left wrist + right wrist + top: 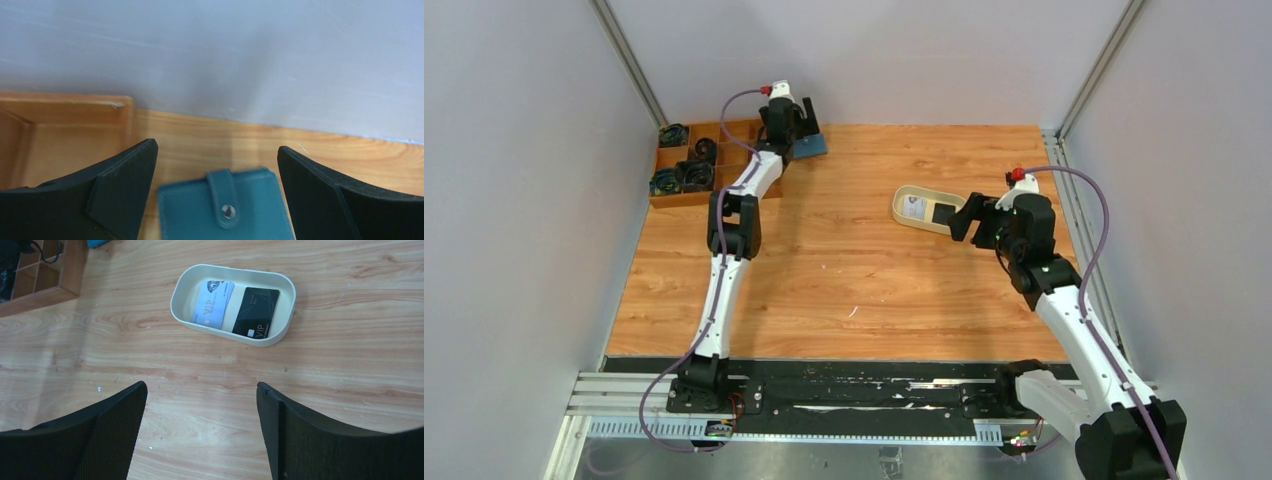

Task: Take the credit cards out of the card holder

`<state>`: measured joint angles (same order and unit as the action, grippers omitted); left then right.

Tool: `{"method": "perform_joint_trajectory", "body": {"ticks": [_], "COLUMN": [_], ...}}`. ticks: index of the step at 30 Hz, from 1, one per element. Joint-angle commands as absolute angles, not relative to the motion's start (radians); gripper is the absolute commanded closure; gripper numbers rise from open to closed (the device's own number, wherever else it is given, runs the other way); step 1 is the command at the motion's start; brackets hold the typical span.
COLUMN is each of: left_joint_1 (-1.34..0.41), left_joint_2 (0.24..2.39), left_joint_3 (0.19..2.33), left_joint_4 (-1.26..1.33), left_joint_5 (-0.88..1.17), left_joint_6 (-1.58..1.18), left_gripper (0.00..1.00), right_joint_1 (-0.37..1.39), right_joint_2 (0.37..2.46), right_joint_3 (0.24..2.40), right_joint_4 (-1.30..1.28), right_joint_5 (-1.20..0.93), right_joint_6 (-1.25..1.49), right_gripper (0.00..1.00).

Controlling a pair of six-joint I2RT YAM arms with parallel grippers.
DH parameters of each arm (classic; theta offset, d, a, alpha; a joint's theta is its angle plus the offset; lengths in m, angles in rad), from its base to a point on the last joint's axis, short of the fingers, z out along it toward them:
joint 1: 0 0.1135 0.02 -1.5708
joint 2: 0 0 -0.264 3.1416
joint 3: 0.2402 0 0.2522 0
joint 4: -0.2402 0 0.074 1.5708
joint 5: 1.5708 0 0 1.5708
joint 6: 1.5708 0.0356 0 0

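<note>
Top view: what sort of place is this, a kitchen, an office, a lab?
Most likely a robotics test cell: two arms bolted to a rail at the table edge, plain grey panels walling it in, and staged props: a teal card holder and a cream tray holding cards.

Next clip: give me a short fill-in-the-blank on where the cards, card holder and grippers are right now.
1. The cream tray holds the pale cards and the black card, ____ cards in all.
2. The left gripper straddles the card holder, its jaws standing ____.
3. The right gripper hangs open over the table, holding ____.
Missing words: at least three; open; nothing.
</note>
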<state>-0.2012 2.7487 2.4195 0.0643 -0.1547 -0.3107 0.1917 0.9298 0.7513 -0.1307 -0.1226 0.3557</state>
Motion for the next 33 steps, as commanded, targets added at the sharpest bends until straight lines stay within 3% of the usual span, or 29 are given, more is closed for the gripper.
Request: {"method": "perform_joint_trajectory", "body": {"ticks": [1, 8, 18, 33], "left_joint_1": [-0.154, -0.124, -0.187, -0.125], "left_joint_2": [2.789, 2.806, 2.774, 2.856], "left_joint_3": [2.511, 2.554, 2.504, 2.482], "left_joint_4": [0.036, -0.061, -0.085, -0.051], "left_joint_5": [-0.066, 0.124, 0.180, 0.229], "left_joint_6": [-0.340, -0.341, -0.317, -0.687], "left_gripper": [0.00, 0.00, 0.00, 0.01], "right_joint_1": [0.204, 0.204, 0.204, 0.204], "right_joint_2": [0.952, 0.960, 0.918, 0.879], "right_joint_3": [0.750, 0.761, 0.742, 0.745], "right_joint_4": [-0.104, -0.124, -0.140, -0.167], "right_joint_5": [-0.154, -0.157, -0.128, -0.084], "right_joint_6": [0.388, 0.408, 0.438, 0.431], "right_gripper": [0.16, 0.16, 0.16, 0.16]}}
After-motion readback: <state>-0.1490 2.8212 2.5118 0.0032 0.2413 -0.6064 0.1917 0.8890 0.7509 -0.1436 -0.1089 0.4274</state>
